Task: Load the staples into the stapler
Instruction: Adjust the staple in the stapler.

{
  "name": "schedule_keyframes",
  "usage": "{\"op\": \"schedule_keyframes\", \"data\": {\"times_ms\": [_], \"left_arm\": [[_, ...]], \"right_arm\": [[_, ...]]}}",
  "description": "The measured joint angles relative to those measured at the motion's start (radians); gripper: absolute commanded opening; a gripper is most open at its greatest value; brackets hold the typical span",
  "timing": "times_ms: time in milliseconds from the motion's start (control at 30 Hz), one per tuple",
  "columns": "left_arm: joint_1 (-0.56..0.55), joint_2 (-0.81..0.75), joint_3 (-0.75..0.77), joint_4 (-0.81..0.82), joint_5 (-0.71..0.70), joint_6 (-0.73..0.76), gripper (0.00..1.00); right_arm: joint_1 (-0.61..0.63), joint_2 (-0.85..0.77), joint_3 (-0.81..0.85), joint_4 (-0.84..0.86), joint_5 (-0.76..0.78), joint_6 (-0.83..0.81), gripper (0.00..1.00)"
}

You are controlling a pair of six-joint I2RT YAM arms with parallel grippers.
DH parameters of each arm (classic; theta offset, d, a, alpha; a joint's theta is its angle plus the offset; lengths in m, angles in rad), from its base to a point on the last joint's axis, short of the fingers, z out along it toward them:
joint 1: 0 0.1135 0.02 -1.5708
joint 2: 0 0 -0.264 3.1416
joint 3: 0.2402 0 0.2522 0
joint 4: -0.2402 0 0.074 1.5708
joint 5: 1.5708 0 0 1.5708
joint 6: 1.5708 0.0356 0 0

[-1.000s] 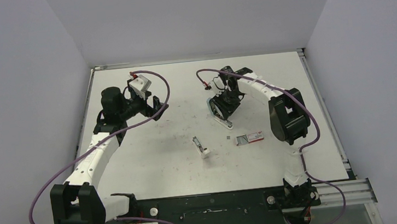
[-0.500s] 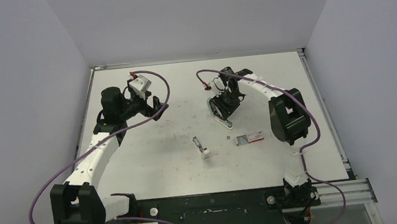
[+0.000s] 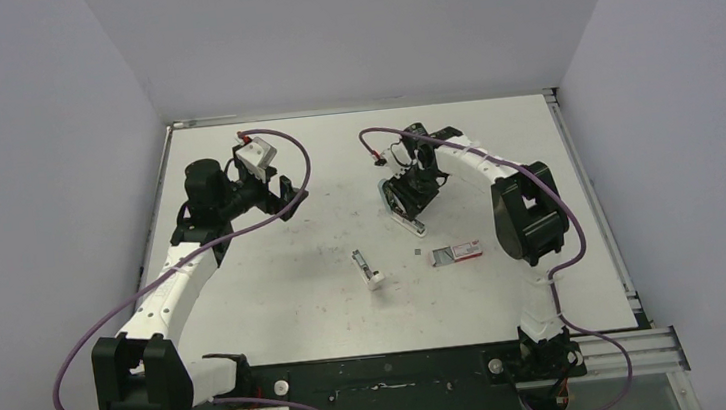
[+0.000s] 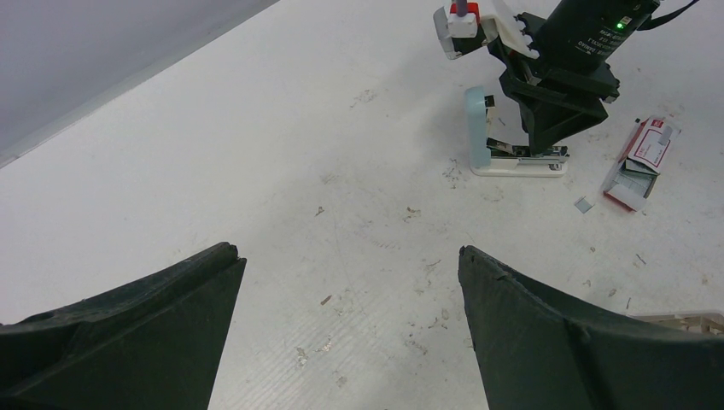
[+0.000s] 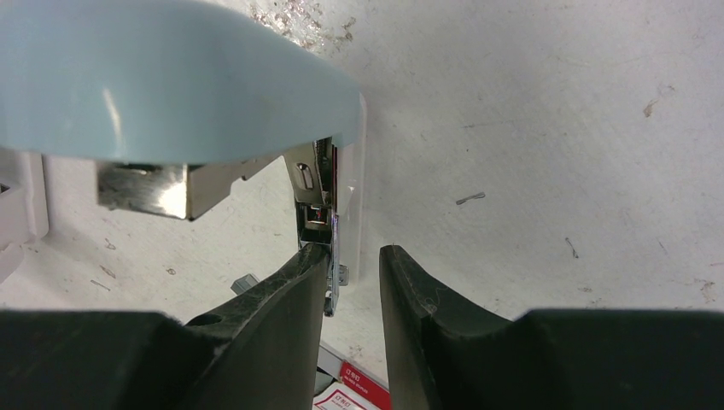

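A: Where are the staples for you now?

B: Top view: the box (image 3: 456,252) lies flat on the table (image 3: 278,304), at 4 o'clock from the stapler (image 3: 409,221). One loose grey bit (image 3: 417,252) is at 9 o'clock of the box, prob. a piece of staples. Whether a strip sits in the rail (image 5: 318,213), you cannot tell.

A: And the fingers?

B: Right gripper (image 5: 353,260) is narrow, tips at the rail end under the blue lid (image 5: 171,77). A thin silver piece (image 5: 335,273) stands beside one finger (image 5: 282,325); held or not, cannot tell. Left gripper (image 4: 348,254) is wide, holds nothing, at 9 o'clock of the stapler, well apart.

A: How will the staples handle?

B: My guess: very light, stiff but brittle. A strip breaks if you bend it or pinch the middle. Take it by the long sides, near one end, w/ soft grip. Smooth metal, so it slips easy.

A: What is hard to see?

B: The rail inside is hidden by lid and finger. Box content is too small. The white part (image 3: 368,269) at 7 o'clock of the stapler, I cannot name it.
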Motion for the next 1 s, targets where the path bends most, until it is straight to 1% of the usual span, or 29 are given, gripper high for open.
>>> {"op": "schedule_keyframes", "data": {"times_ms": [433, 1000], "left_arm": [[0.0, 0.0, 0.0, 0.0, 0.0, 0.0, 0.97], [0.0, 0.0, 0.0, 0.0, 0.0, 0.001, 0.97]], "right_arm": [[-0.014, -0.034, 0.0, 0.012, -0.075, 0.002, 0.3], [-0.014, -0.035, -0.003, 0.035, -0.066, 0.003, 0.3]]}}
